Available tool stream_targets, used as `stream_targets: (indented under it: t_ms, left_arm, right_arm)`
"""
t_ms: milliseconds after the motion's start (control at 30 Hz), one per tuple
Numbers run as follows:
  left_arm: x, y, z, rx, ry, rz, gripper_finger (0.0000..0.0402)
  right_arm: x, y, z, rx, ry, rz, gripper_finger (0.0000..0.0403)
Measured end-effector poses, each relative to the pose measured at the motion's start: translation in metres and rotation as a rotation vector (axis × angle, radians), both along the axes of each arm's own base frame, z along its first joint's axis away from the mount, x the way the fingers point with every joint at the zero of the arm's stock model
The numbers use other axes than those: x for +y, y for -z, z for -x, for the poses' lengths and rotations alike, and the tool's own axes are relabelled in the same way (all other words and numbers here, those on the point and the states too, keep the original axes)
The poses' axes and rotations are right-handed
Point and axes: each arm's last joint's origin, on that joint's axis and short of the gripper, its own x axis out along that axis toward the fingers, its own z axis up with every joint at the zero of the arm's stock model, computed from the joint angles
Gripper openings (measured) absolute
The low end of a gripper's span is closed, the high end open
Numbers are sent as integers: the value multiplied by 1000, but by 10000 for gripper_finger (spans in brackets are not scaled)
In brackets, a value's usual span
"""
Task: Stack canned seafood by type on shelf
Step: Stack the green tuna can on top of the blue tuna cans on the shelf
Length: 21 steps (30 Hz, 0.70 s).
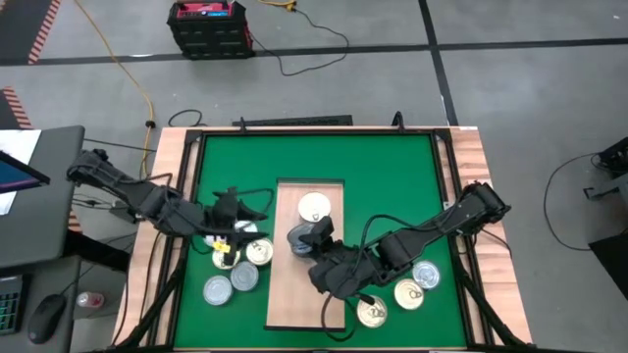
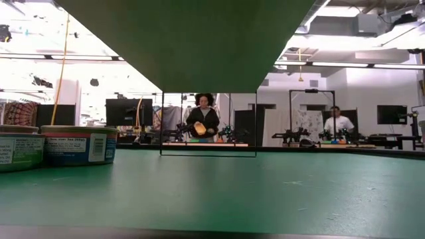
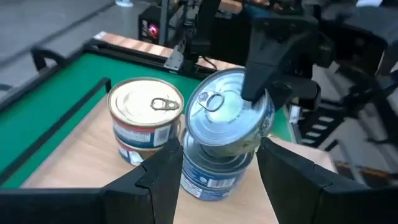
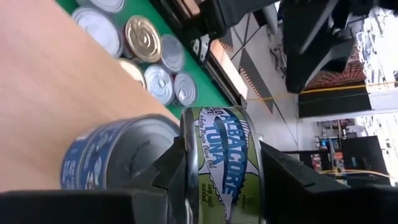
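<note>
On the shelf (image 1: 306, 257), the gold-topped stack (image 3: 146, 121) sits toward the far end, with the blue can (image 3: 214, 168) just beside it, nearer the bench's front. The left gripper (image 1: 234, 211) hangs off the shelf's left edge, fingers spread, grasping nothing. The right gripper (image 4: 217, 180) is the one at the stack: its fingers clench the albacore tuna can (image 4: 221, 163), tilted, resting on the blue can but not yet flat or centred.

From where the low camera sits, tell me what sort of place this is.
Probably a robotics lab or workshop. Beyond the green mat stand benches with equipment and monitors, a person stands behind a bench, and the floor is bare concrete with trailing cables.
</note>
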Motion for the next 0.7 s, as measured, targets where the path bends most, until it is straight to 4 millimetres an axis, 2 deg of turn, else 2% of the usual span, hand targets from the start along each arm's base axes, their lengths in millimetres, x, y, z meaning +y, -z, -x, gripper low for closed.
stream_targets:
  t_ms: [100,267,533,700]
  left_arm:
    - [-7,-1,-6,11,-16,-59,199]
    - [-8,-6,-9,7,-20,-65,199]
    - [-9,-7,-9,15,42,-53,199]
    - [-11,-6,-9,25,97,-28,199]
  right_arm:
    - [0,0,1,-6,16,-23,182]
    - [-1,2,2,-11,43,-63,200]
    - [2,18,-7,22,28,-98,190]
    - [2,14,-4,-7,56,-256,200]
